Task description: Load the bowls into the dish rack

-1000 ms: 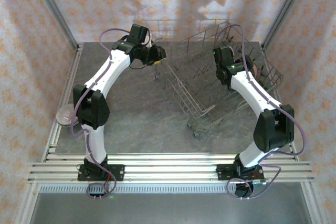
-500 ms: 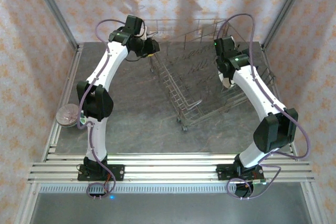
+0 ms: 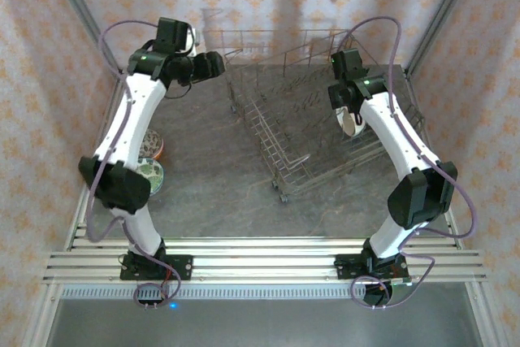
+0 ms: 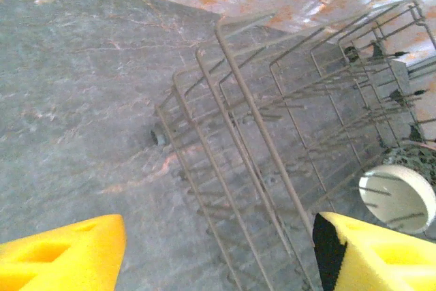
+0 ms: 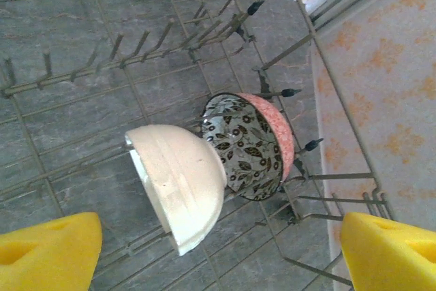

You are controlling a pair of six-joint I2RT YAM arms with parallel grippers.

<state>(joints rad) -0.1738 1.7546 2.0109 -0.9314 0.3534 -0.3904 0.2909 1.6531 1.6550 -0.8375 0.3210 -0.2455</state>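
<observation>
From above, the dish rack (image 3: 309,119) sits from the middle of the worktop (image 3: 211,193) out toward 1 o'clock. The left end effector (image 3: 213,65) hovers at 11 o'clock, just beside the rack's far left corner. The right end effector (image 3: 350,111) hangs at 2 o'clock over a white bowl (image 3: 351,125) inside the rack. At 9 o'clock, beside the left arm, a green-patterned bowl (image 3: 152,172) and an orange-rimmed bowl (image 3: 153,149) wait on the worktop, not yet loaded.

In the left wrist view, the left end effector (image 4: 218,257) stands wide apart, with only worktop and rack wire between its jaws; it grips nothing.

In the right wrist view, the right end effector (image 5: 218,250) is also spread wide and empty. At 12 o'clock from it, the white bowl (image 5: 180,185) stands on edge among the tines (image 5: 170,32), touching a leaf-patterned bowl (image 5: 245,141) with a pink outside.

The step in hand looks like the gap between placements. Next, the left arm would need to swing back toward 9 o'clock and close on a waiting bowl's rim.
</observation>
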